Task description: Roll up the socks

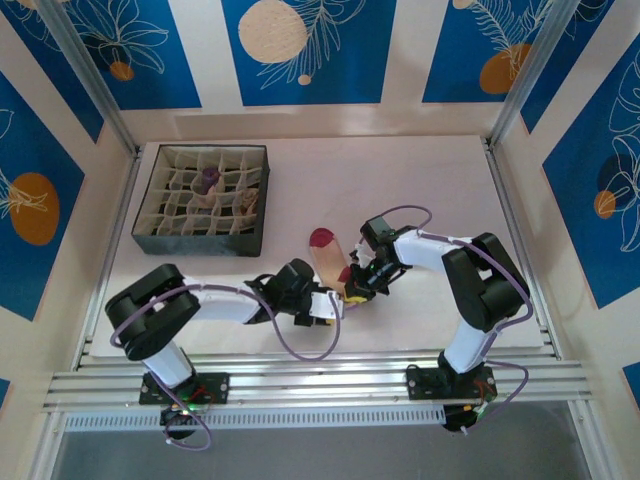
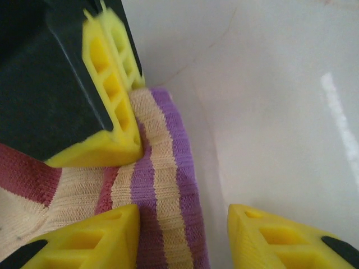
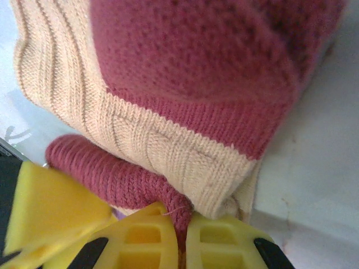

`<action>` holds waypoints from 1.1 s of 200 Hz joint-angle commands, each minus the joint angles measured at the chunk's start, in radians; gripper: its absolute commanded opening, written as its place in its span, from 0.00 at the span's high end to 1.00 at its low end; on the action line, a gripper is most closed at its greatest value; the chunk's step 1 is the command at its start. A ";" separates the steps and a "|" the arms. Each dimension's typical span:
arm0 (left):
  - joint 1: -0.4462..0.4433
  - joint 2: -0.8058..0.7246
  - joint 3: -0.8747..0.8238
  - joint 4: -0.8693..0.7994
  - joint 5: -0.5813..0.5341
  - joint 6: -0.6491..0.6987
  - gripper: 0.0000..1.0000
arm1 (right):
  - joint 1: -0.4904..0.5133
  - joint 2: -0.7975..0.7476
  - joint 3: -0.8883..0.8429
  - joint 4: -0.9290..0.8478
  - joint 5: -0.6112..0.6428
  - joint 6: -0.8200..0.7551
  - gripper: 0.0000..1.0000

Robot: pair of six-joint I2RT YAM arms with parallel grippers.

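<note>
- The right gripper (image 3: 182, 227) has its jaws pressed together on a dark-red fold of the tan sock (image 3: 168, 145). The fabric is pinched into a thin ridge between its two yellow fingers (image 3: 224, 241).
- Just beyond that pinch, in the right wrist view, the sock's ribbed tan body spreads out. The dark-red toe (image 3: 213, 61) lies further on, over the white table (image 3: 314, 168).
- The left gripper (image 2: 182, 216) stands with its jaws apart and clamps nothing. The sock's striped cuff (image 2: 162, 185), in purple and tan bands, runs into the gap. It lies close against one finger (image 2: 95, 235) and clear of the other.
- Straight ahead of the left gripper, a yellow finger of the right gripper (image 2: 112, 106) touches the end of that cuff.
- Seen from above, the left gripper (image 1: 332, 305) and the right gripper (image 1: 355, 285) meet tip to tip at the sock's near end. The tan sock (image 1: 328, 262) stretches away from them, its red toe at the far end.
- Well beyond the left gripper, far and to its left, a dark divider box (image 1: 195, 243) sits on the table (image 1: 450, 180).
- A purple sock (image 1: 207, 180) is bundled in one of the box's cells. A brown-tan sock (image 1: 250, 197) sits in another cell a little to the right of it.
</note>
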 commanded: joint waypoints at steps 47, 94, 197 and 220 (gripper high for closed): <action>0.003 0.074 0.070 -0.102 0.019 0.044 1.00 | 0.005 -0.122 -0.072 0.031 0.055 0.006 0.60; 0.107 0.102 0.157 -0.250 0.373 -0.083 1.00 | -0.049 -0.272 -0.152 0.150 -0.014 -0.038 0.90; 0.213 0.221 0.313 -0.526 0.636 -0.116 1.00 | -0.112 -0.359 -0.194 0.144 0.179 0.080 0.70; 0.221 0.226 0.321 -0.532 0.660 -0.109 1.00 | -0.108 -0.413 -0.182 0.130 0.154 0.012 0.68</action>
